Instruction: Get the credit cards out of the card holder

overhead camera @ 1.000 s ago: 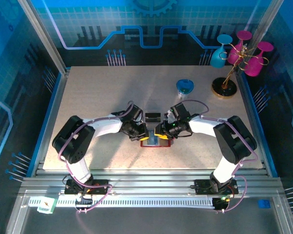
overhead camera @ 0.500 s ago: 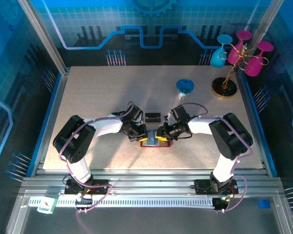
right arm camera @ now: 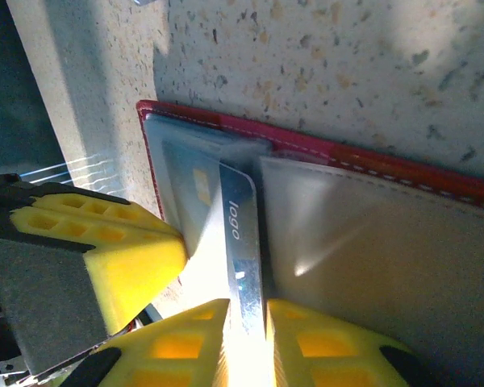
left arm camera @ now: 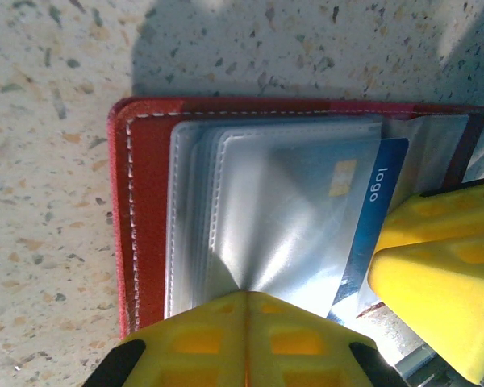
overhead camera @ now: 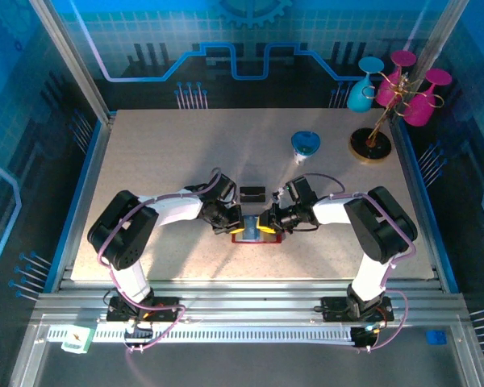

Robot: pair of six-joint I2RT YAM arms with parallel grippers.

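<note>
Our right gripper [right arm camera: 244, 322] has moved in, and its jaws now straddle the blue plastic credit card [right arm camera: 235, 226], partly out of the flat red folding card holder [left arm camera: 145, 210] on the speckled table [overhead camera: 161, 161]. Our left gripper [left arm camera: 246, 339] pinches its grey pocket, so we judge the pinch can begin.

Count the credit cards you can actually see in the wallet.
1: a blue card sticking partway out of the card holder, its edge between the right gripper's open jaws. The clear sleeves may hide more.

White-and-black arms [overhead camera: 177, 208], purplish cables [overhead camera: 319, 176], yellow, seemingly foam pincer pads [left arm camera: 194, 343]
</note>
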